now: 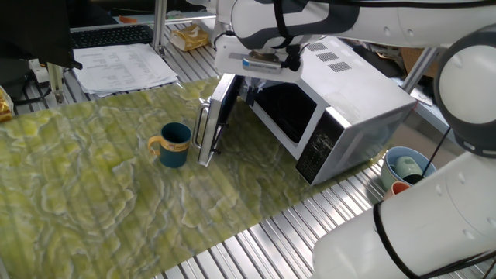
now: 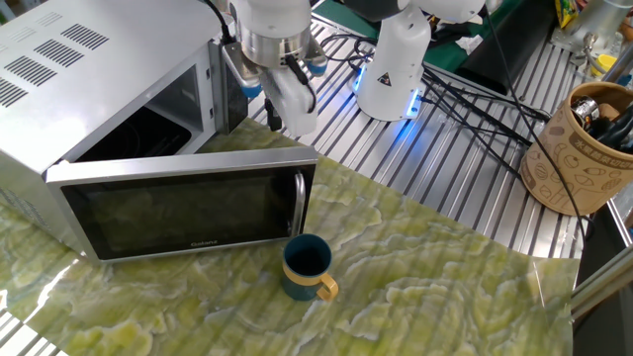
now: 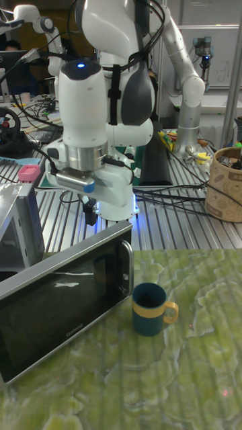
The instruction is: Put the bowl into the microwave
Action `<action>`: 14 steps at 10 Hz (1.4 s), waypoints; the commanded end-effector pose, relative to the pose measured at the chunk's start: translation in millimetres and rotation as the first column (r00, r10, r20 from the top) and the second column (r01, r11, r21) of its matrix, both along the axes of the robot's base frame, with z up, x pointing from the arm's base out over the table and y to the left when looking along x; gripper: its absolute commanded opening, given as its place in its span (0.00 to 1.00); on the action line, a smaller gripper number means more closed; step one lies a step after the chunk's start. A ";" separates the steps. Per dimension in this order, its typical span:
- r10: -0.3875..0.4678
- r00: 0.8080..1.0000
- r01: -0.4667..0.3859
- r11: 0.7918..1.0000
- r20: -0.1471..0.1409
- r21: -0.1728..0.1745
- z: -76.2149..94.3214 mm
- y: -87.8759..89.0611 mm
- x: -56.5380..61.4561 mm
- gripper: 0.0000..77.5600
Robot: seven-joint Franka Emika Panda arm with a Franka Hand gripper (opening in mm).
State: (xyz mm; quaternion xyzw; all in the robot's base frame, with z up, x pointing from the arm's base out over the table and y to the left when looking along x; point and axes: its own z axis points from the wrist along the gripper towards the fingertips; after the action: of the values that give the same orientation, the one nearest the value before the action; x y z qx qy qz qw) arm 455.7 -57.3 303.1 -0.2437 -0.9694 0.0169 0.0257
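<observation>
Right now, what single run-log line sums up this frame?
door: white microwave open | dark teal mug-shaped bowl on mat beside door, not grasped | gripper above door's top edge, empty | placement: not yet done

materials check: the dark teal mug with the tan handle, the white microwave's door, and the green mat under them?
Dark teal mug with tan handle: likely glazed ceramic, faint sheen, thick wall.
White microwave: painted sheet-metal case with punched vents; its open door is dark reflective glass in a brushed silver frame.
Green marbled mat: looks like vinyl or printed cloth; can't tell which.
</observation>
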 end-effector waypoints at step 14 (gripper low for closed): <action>-0.057 0.984 0.050 0.998 -0.167 -0.049 6.8 77.9 -35.7 0.02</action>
State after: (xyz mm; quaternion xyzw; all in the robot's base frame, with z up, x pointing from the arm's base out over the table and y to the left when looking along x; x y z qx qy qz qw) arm 426.8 7.5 300.4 -0.2537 -0.9621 0.0534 0.0851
